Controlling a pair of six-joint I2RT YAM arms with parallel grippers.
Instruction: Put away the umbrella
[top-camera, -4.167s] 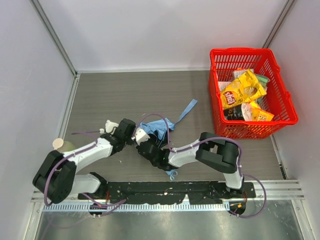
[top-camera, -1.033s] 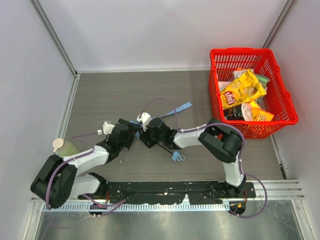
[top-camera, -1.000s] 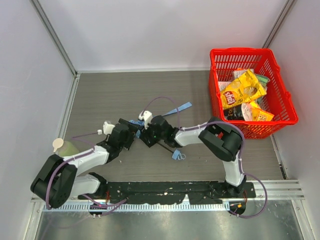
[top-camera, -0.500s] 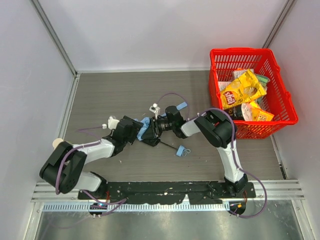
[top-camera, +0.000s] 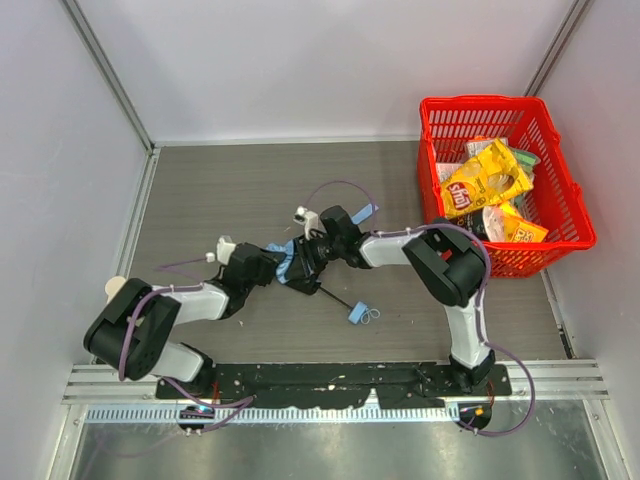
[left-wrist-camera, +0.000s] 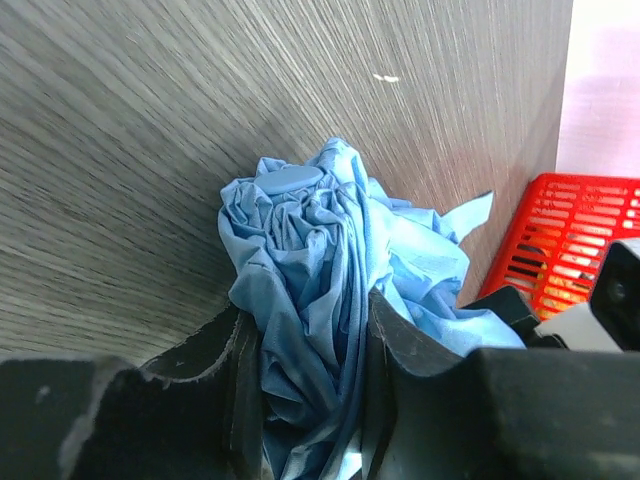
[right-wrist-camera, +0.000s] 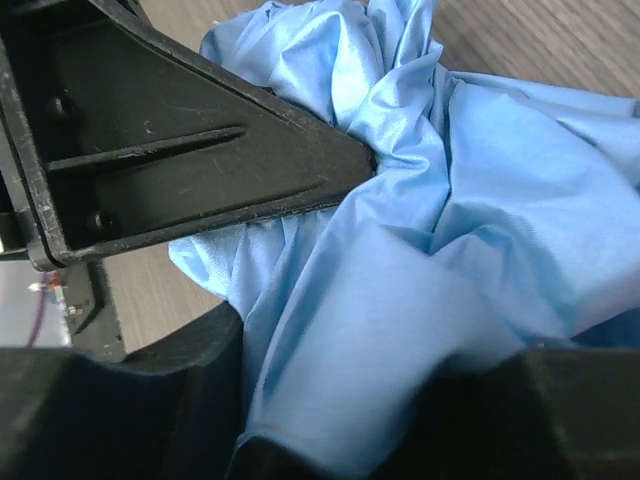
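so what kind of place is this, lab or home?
Probably a lab test cell: plain white walls box in the table, a mounting rail runs along its near edge, and a red basket of snack bags looks like a prop.

This is a robotics lab test cell. Plain white wall panels (top-camera: 320, 60), held in slim metal frame posts (top-camera: 108, 75), box in a grey wood-grain table (top-camera: 230, 180). They stand behind and to both sides of a red shopping basket (top-camera: 478, 101) filled with snack bags (top-camera: 487, 178). Nearer than the basket and to its left, a cabled left arm (top-camera: 180, 300) and right arm (top-camera: 445, 265) are bolted to a black base plate (top-camera: 330, 378).
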